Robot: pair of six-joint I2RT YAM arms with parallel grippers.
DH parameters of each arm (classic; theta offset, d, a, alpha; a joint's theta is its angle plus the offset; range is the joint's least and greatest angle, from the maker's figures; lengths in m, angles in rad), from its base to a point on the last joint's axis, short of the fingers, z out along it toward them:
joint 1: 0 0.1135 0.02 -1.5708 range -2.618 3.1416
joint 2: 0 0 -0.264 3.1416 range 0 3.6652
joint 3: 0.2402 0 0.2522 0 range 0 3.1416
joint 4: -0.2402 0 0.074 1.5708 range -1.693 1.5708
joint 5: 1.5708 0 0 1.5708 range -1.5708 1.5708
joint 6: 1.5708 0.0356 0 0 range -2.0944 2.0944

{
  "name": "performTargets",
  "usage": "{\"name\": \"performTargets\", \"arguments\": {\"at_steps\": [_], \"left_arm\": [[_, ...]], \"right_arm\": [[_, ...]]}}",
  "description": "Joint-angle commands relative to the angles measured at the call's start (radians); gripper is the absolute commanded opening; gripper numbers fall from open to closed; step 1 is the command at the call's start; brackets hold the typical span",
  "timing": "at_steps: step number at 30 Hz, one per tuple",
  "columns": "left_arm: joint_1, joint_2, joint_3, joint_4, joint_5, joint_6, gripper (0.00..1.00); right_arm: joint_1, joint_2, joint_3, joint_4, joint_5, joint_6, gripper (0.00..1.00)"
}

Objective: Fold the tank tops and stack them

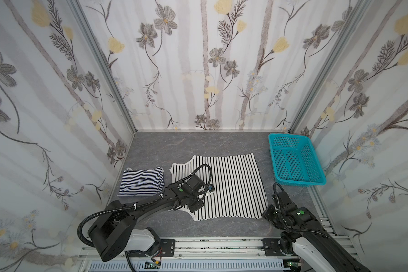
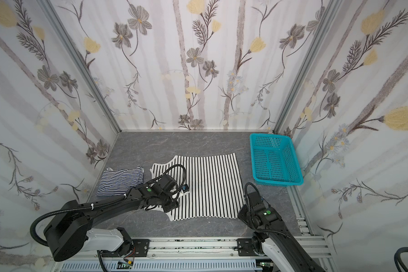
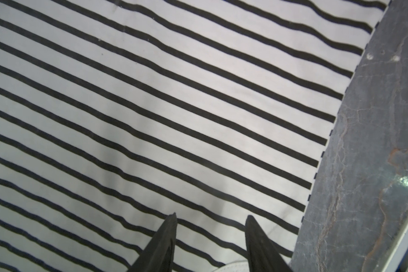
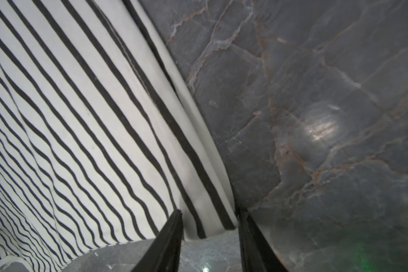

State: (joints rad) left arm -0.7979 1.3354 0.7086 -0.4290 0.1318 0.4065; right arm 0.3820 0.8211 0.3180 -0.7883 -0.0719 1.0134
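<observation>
The white black-striped tank top (image 1: 233, 186) lies spread flat in the middle of the table (image 1: 198, 143), with the navy-striped tank top (image 1: 140, 181) folded just beside its strap end (not touching, from here). The left gripper (image 3: 210, 219) hangs released over the white one's neck end. The right gripper (image 4: 210, 216) straddles its near hem corner, and I cannot tell whether it bites.
</observation>
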Motion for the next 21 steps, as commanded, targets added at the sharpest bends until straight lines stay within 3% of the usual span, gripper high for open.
{"name": "performTargets", "arguments": {"at_steps": [1,21], "left_arm": [[0.0,0.004,0.008,-0.007,-0.008,0.006,0.49],[0.0,0.005,-0.008,-0.002,-0.013,0.031,0.49]], "right_arm": [[0.022,-0.004,0.02,-0.022,0.023,0.045,0.42],[0.038,0.048,0.016,0.0,0.084,0.106,0.33]]}}
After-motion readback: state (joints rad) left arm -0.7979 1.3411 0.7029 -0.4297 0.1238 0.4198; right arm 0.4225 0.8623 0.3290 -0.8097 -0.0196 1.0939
